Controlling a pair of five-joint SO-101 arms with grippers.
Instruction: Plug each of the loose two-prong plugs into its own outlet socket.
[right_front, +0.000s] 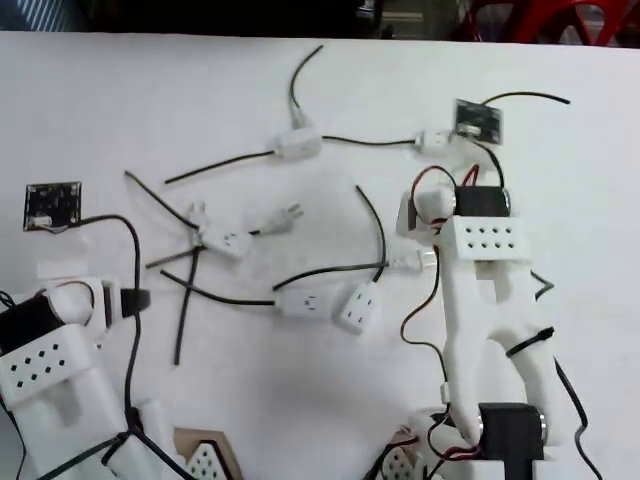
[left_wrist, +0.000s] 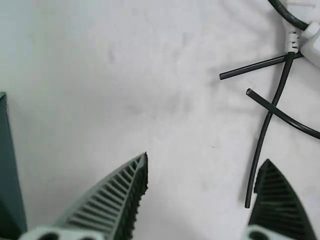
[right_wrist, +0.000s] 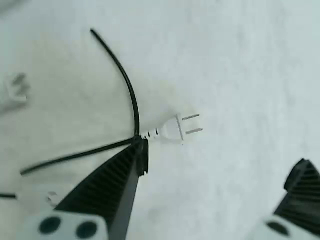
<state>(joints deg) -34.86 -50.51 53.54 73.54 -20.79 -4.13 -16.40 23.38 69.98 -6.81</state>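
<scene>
The right gripper (right_wrist: 220, 160) hangs above the white two-prong plug with black cord (right_wrist: 176, 129). Its jaws are spread wide with nothing between them. The plug lies flat on the white table (right_front: 100, 120), prongs pointing away from its cord. The spread probably lets the fingers straddle the plug body for a pick. In the high view this plug lies just left of the right arm. The white plastic socket block (right_front: 357, 305), a likely destination, sits slightly nearer and to the left. The left gripper (left_wrist: 206, 160), also released and empty, sits at the near left beside loose black cable ends (left_wrist: 269, 125), apparently parked away from the work.
</scene>
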